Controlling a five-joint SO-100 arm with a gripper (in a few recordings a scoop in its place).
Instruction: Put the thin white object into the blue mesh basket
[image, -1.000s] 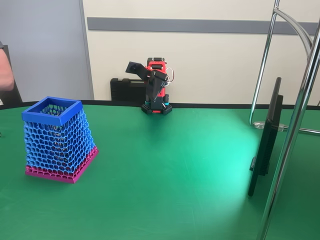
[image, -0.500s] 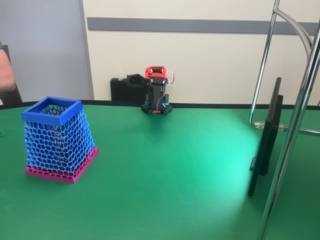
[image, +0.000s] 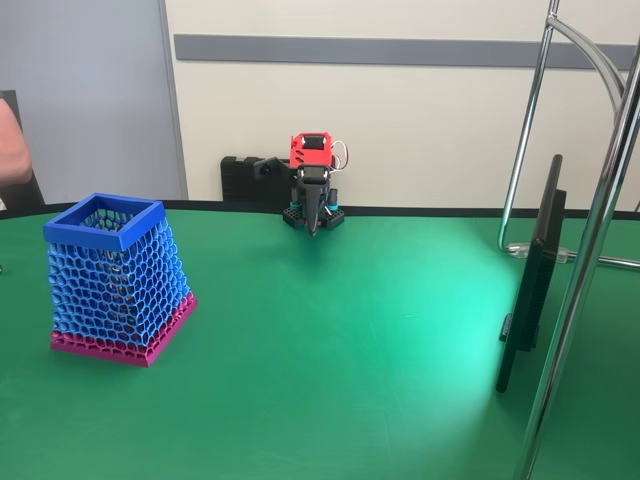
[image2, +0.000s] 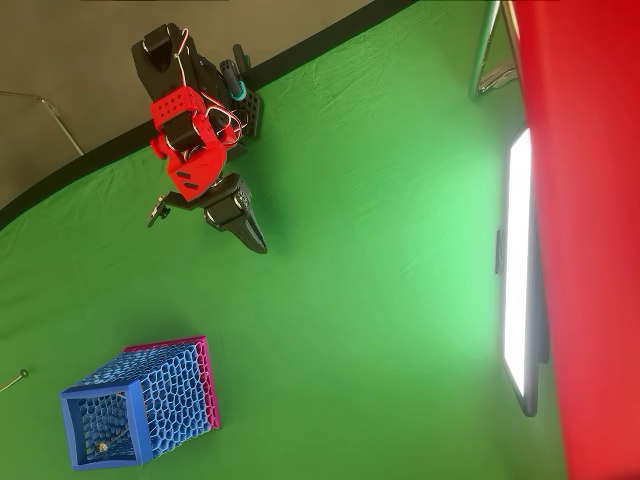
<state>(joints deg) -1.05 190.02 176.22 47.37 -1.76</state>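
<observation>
Spreading across both views, the green worktop carries the blue mesh basket near its left side in the fixed view, upright on its magenta base. Inside it — seen from overhead — the thin white object lies slanted toward a small pale round thing at the bottom. Well apart from the basket, the red-and-black arm sits folded at the worktop's far edge, its jaws pressed together on nothing, tips pointing downward.
</observation>
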